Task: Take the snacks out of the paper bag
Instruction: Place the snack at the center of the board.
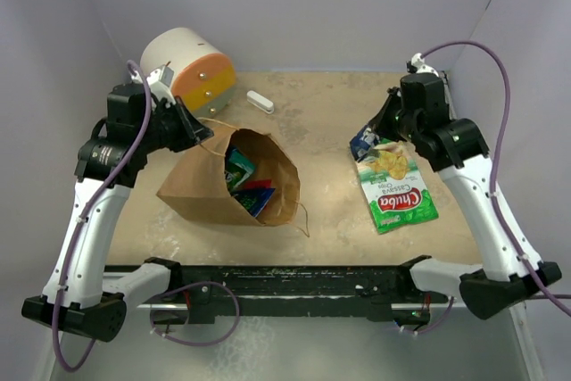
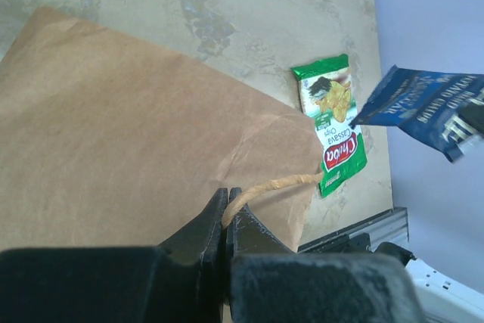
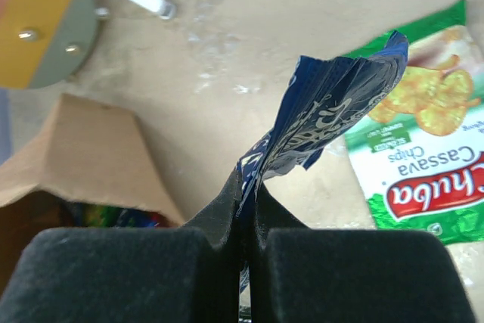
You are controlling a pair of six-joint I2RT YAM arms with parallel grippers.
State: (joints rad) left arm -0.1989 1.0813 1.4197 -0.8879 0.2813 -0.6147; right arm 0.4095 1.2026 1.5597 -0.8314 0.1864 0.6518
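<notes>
The right gripper (image 3: 246, 196) is clamped shut on a blue-and-white foil pouch (image 3: 325, 111), held at right just far of the green cassava chip bag (image 1: 397, 189). Best to lower it beside that bag before letting go. The left gripper (image 2: 227, 208), closed on the twisted handle (image 2: 272, 185), steadies the brown paper bag (image 1: 201, 180) at left, small coloured packets (image 1: 245, 180) inside.

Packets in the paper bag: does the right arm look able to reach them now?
Probably not yet. The right gripper is shut on the blue pouch, so it cannot grasp more. Otherwise the paper bag lies open toward that arm, nothing between.
</notes>
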